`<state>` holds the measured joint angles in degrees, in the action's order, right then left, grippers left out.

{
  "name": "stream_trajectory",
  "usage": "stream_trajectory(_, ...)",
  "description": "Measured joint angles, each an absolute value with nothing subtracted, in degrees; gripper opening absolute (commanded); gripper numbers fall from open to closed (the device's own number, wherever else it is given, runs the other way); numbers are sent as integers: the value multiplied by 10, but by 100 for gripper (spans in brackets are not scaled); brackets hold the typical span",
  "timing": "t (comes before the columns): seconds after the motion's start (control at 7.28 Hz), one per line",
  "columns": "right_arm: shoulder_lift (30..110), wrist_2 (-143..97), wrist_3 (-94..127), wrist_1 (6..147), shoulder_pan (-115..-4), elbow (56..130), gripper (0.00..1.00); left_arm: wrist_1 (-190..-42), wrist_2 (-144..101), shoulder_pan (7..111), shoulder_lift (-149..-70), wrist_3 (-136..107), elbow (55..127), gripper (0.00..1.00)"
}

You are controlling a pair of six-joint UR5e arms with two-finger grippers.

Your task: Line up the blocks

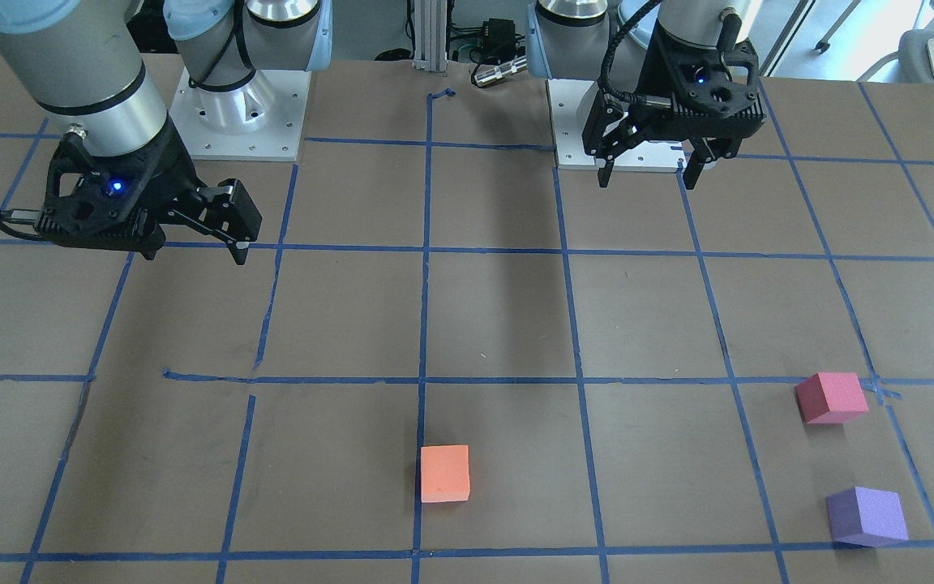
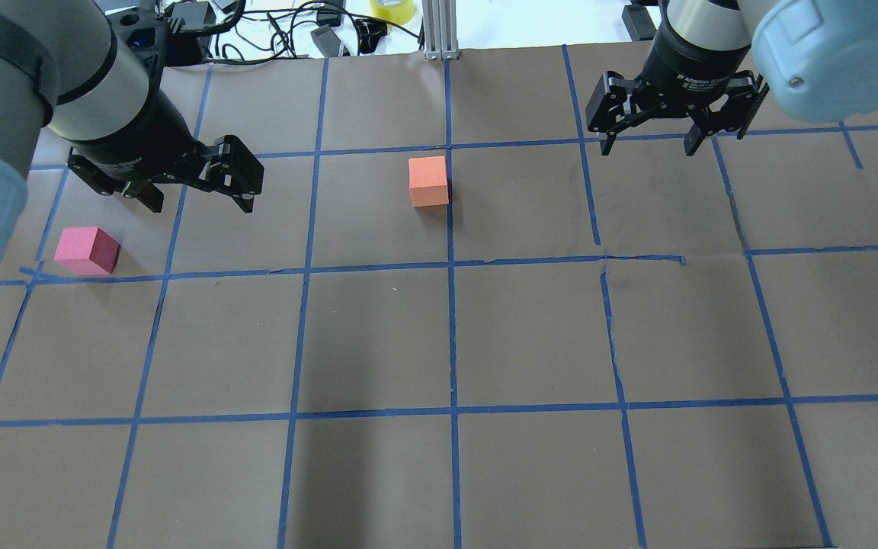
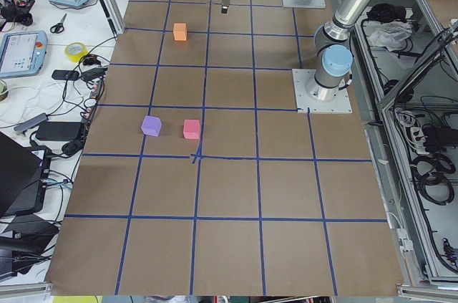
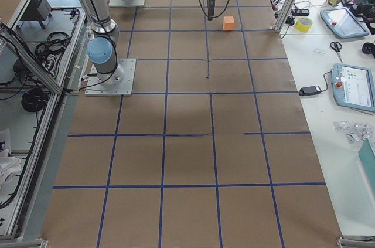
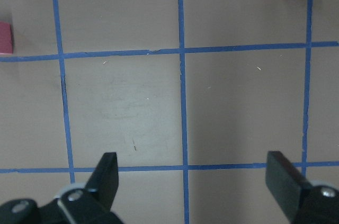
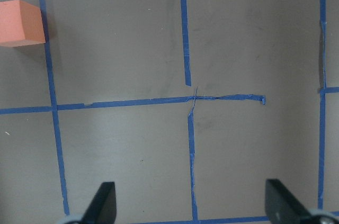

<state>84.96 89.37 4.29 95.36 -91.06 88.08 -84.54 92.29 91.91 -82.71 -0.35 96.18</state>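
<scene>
Cube of purple foam shows front-on, unseen overhead, left fingers apart, right fingers apart.

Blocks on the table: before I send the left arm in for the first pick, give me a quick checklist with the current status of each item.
1. Left pincer open and empty: ok.
2. Right pincer open and empty: ok.
3. All three blocks located: ok. The orange block is by the centre tape line. The pinkish-red block and the purple block are on the left arm's side.
4. Room for the jaws around each block: ok, none of them touch.
5. Purple block visible in the overhead view: not ok, the left arm hides it. Use the front-facing view.
6. Blocks in a line: not ok, the orange block sits well off from the other two.
</scene>
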Motion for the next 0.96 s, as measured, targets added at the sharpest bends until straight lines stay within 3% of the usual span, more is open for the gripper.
stream_trajectory(0.96, 856, 894, 41, 954, -911, 897, 100, -846, 923, 919, -823, -4, 970, 100)
